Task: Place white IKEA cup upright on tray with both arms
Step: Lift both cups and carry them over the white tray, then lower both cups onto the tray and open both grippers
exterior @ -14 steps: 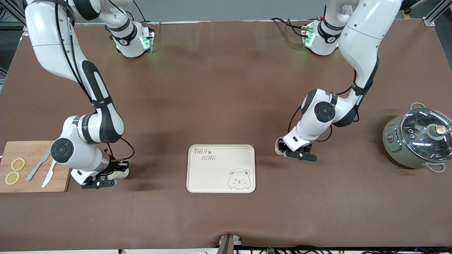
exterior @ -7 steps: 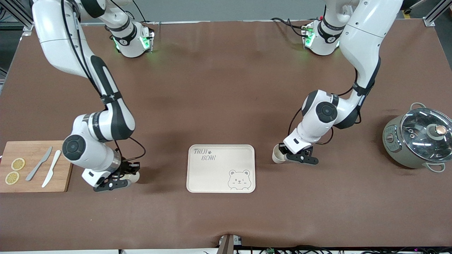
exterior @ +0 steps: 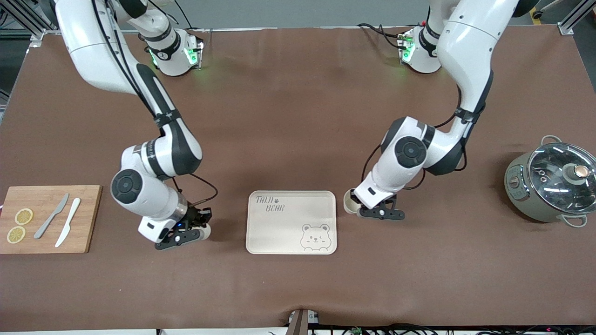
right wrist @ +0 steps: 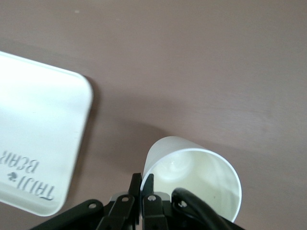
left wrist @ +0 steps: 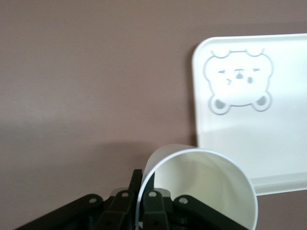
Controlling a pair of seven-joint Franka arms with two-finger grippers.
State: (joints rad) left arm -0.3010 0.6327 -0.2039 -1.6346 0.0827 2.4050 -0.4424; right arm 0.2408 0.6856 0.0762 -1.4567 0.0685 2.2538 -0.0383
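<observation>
The cream tray (exterior: 288,228) with the bear face lies flat mid-table, with nothing on it. My right gripper (exterior: 194,228) is shut on the rim of a white cup (exterior: 205,231), low over the table beside the tray's end toward the right arm. In the right wrist view the gripper (right wrist: 142,179) pinches the cup's wall (right wrist: 192,177), with the tray (right wrist: 38,124) close by. My left gripper (exterior: 361,208) is shut on a second white cup (exterior: 348,202) beside the tray's other end. The left wrist view shows the gripper (left wrist: 143,179), the cup (left wrist: 206,187) and the tray (left wrist: 278,153).
A wooden cutting board (exterior: 88,218) with two knives and lemon slices lies at the right arm's end of the table. A grey-green pot (exterior: 526,186) with a glass lid stands at the left arm's end.
Both arms have moved toward the tray, each carrying its white cup. The right gripper has left the cutting board's edge; the left gripper's cup now sits close to the tray's corner.
</observation>
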